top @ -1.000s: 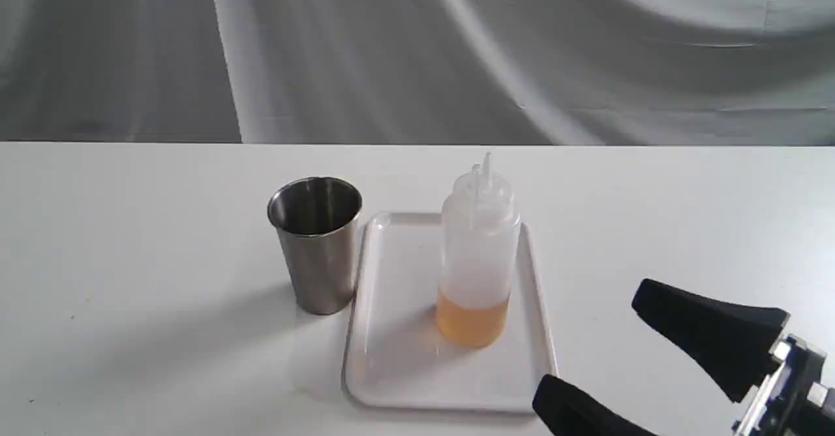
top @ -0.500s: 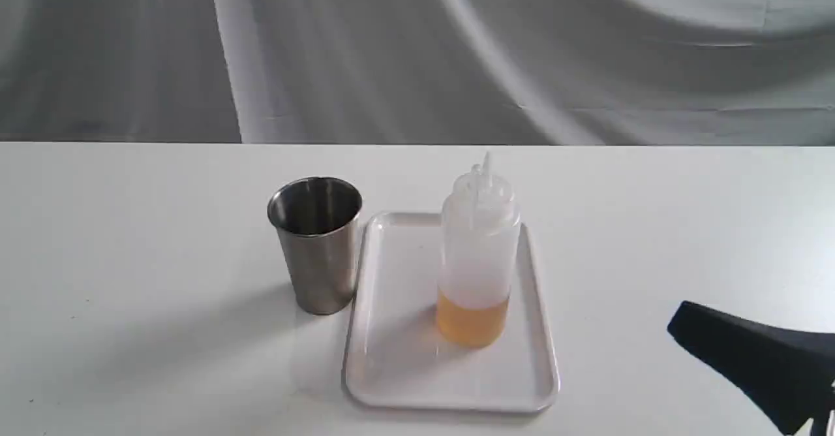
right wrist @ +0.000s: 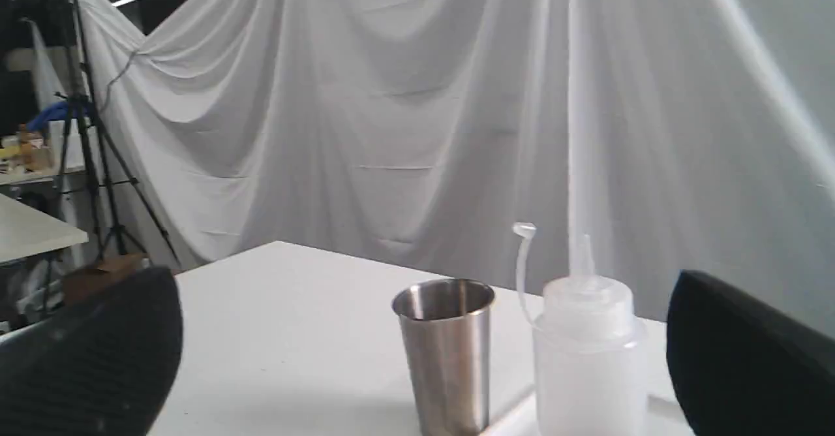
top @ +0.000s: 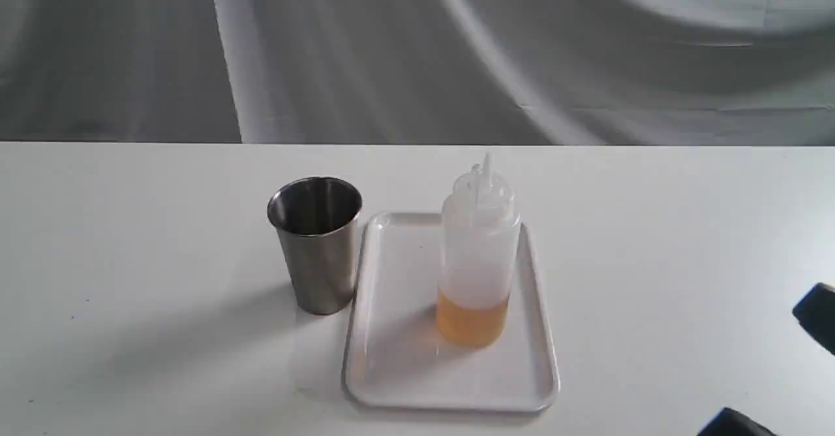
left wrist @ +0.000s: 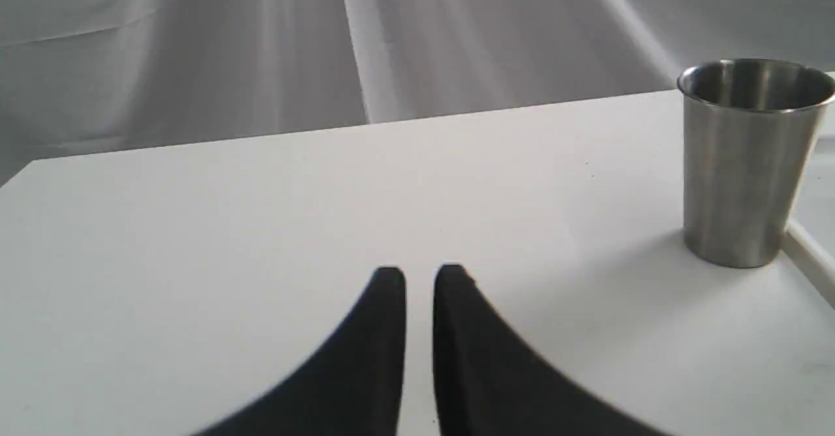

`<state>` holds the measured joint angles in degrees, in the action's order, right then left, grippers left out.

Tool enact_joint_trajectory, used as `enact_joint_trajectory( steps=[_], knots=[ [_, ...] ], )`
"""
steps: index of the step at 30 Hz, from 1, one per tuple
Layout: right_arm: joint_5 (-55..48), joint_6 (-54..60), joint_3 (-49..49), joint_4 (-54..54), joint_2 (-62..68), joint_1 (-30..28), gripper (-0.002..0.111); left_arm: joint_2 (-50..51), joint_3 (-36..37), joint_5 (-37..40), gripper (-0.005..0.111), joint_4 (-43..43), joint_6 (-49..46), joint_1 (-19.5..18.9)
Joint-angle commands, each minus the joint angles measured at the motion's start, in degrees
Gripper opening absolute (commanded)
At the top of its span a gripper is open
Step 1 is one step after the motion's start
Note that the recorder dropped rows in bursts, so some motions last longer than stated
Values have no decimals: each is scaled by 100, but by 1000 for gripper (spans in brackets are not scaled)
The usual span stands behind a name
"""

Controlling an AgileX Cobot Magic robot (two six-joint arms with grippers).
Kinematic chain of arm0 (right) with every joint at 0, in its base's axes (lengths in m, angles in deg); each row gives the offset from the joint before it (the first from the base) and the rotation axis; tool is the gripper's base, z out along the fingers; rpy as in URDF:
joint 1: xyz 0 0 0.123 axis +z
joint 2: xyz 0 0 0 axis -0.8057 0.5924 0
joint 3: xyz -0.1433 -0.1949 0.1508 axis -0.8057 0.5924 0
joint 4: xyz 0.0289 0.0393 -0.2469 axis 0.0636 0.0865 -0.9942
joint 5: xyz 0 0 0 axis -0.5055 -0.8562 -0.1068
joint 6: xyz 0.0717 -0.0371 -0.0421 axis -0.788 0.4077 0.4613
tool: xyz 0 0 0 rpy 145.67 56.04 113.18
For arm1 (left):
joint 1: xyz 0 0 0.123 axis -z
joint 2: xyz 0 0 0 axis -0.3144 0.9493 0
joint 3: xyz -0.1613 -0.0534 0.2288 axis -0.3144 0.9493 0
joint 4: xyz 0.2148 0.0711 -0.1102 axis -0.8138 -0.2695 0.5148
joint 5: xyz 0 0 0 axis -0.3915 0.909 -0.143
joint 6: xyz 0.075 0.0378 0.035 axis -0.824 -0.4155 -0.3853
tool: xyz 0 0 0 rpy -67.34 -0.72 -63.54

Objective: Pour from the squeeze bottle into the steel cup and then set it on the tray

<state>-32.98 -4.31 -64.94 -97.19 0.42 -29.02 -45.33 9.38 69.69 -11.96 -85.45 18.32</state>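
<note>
The squeeze bottle (top: 479, 260) stands upright on the white tray (top: 398, 331), with amber liquid in its lower part. Just left of the tray, the steel cup (top: 316, 247) stands upright on the table. My right gripper (top: 773, 371) is open and empty at the lower right corner, well clear of the tray. In the right wrist view its fingers (right wrist: 98, 351) frame the cup (right wrist: 447, 351) and the bottle (right wrist: 590, 358) from a distance. My left gripper (left wrist: 419, 273) is shut and empty over bare table, apart from the cup (left wrist: 743, 168) and the tray's edge (left wrist: 805, 253).
A white table (top: 130, 227) carries everything, and a grey cloth backdrop (top: 391, 51) hangs behind its far edge. The right wrist view shows a tripod (right wrist: 85, 149) and another table (right wrist: 26, 230) off to one side.
My open right gripper has drawn back toward the lower right, so only its fingertips remain in the exterior view. The bottle, cup and tray have not moved.
</note>
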Motion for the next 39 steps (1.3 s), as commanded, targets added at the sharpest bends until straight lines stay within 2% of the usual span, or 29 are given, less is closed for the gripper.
enact_joint_trajectory(
  steps=[1,13,39],
  knots=[
    [-987,450,26,418,-652,-3,105,-28,25,-41,8,-14,10,22],
    [-2342,834,26,649,-2447,-3,105,-28,25,-41,8,-14,10,22],
    [-2360,525,26,648,-2457,-3,105,-28,25,-41,8,-14,10,22]
  ],
)
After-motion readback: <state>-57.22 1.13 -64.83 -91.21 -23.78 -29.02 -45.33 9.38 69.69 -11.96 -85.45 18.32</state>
